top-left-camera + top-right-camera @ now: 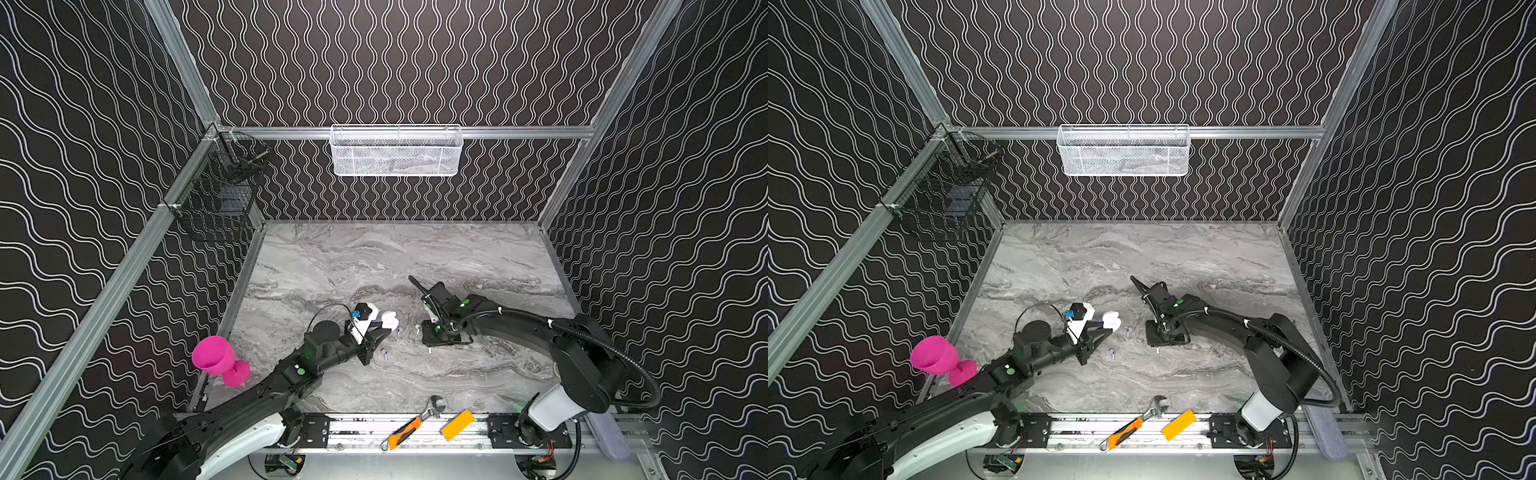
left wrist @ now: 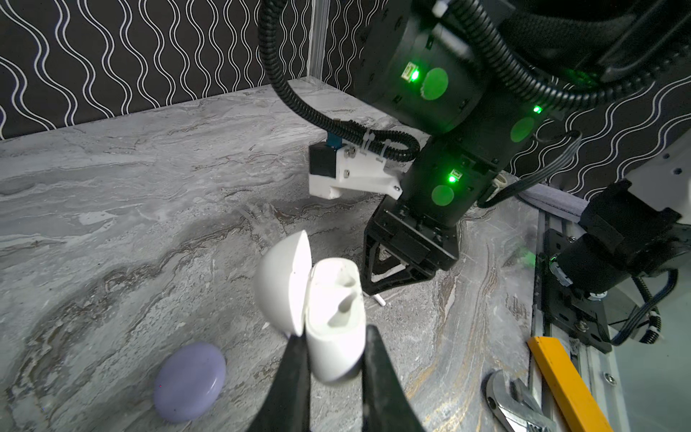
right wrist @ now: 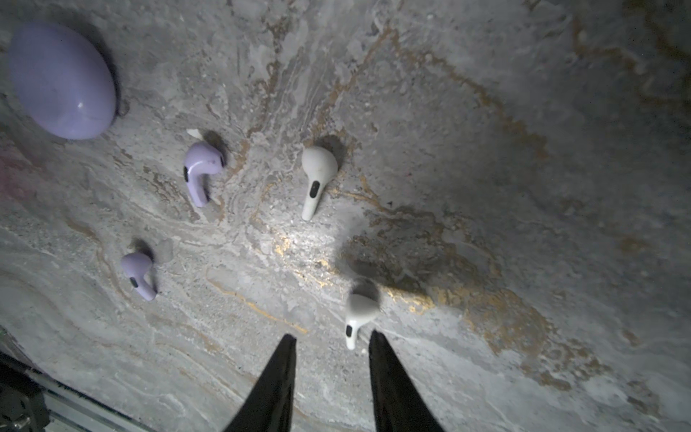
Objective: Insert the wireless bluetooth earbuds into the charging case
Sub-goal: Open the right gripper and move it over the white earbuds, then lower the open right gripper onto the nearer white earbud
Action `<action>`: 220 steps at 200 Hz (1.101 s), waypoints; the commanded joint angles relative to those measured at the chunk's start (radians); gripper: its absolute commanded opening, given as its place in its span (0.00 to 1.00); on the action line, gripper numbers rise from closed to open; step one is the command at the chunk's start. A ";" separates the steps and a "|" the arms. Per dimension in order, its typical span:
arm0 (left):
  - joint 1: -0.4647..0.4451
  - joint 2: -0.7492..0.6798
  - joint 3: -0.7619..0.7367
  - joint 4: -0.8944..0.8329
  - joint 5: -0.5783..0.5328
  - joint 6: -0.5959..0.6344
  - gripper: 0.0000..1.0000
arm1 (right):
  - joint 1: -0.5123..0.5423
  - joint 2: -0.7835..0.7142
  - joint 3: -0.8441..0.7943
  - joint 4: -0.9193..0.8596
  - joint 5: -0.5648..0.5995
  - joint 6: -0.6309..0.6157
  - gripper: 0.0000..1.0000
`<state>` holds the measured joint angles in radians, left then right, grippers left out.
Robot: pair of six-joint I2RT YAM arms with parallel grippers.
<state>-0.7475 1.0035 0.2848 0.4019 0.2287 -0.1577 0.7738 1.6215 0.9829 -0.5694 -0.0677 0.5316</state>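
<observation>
The right wrist view cuts the right tool [image 3: 332, 336] off so that only two dark finger ends show. In both top views its own wrist hides those ends, and the earbuds there are mere specks on the bench [image 1: 374, 257]. The left wrist view likewise shows only the ends of the left tool [image 2: 332, 333]. We cannot make out the lavender case [image 2: 190, 381] from above; up close it lies closed on the bench. The left tool pinches the white case [image 2: 334, 351] by its lower body, one finger pressed to each side, with the lid [image 2: 280, 280] swung open and two wells showing. The right tool's fingers [image 3: 389, 377] stand apart with a clear gap and grip nothing. The stem of one white earbud [image 3: 357, 318] reaches into that gap, just beside one finger end; we cannot tell whether they touch, and its head is blurred. A second white earbud [image 3: 318, 179] lies farther ahead of the tool. A lavender earbud [image 3: 202, 172] lies beside that one, and another lavender earbud [image 3: 138, 275] lies well off to the side of the tool, both nearer the lavender case. All four rest on the bench, outside the white case, and from above some of them lie between that case and the right tool.
</observation>
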 commanded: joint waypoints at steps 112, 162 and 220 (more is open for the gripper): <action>-0.003 -0.012 -0.007 0.032 0.024 -0.005 0.03 | 0.022 0.076 0.038 -0.048 0.069 0.051 0.34; -0.003 -0.006 -0.004 0.030 0.022 -0.004 0.03 | 0.022 0.096 0.044 -0.045 0.075 0.046 0.34; -0.003 -0.006 0.000 0.022 0.018 0.001 0.04 | 0.021 0.121 0.049 -0.045 0.086 0.032 0.33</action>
<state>-0.7486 1.0000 0.2798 0.4007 0.2440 -0.1581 0.7952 1.7359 1.0222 -0.5987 0.0021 0.5648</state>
